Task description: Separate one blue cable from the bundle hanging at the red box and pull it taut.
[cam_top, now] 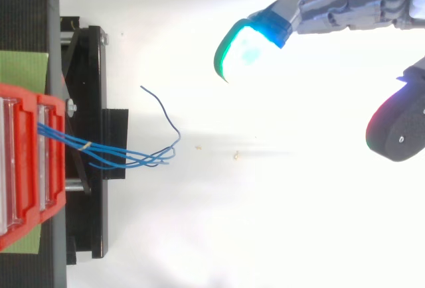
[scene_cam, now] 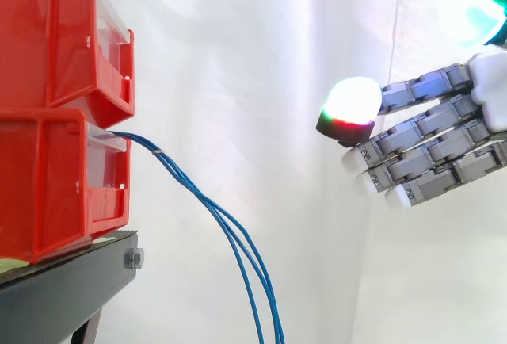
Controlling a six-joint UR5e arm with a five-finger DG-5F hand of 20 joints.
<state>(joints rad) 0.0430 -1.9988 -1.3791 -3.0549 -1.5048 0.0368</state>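
Observation:
A bundle of thin blue cables comes out of the lower red bin and hangs down to the right, tied near the bin by a small band. From above the blue cables fan out, and one strand curls away toward the top. My hand is at the right, well clear of the cables, its fingers straight and pointing left with nothing between them. A glowing fingertip leads in the side view. In the top view the hand reaches in from the upper right.
Two red bins are stacked, the upper one above the lower, on a black stand. A white curtain hangs behind. Open space lies between the cables and my hand.

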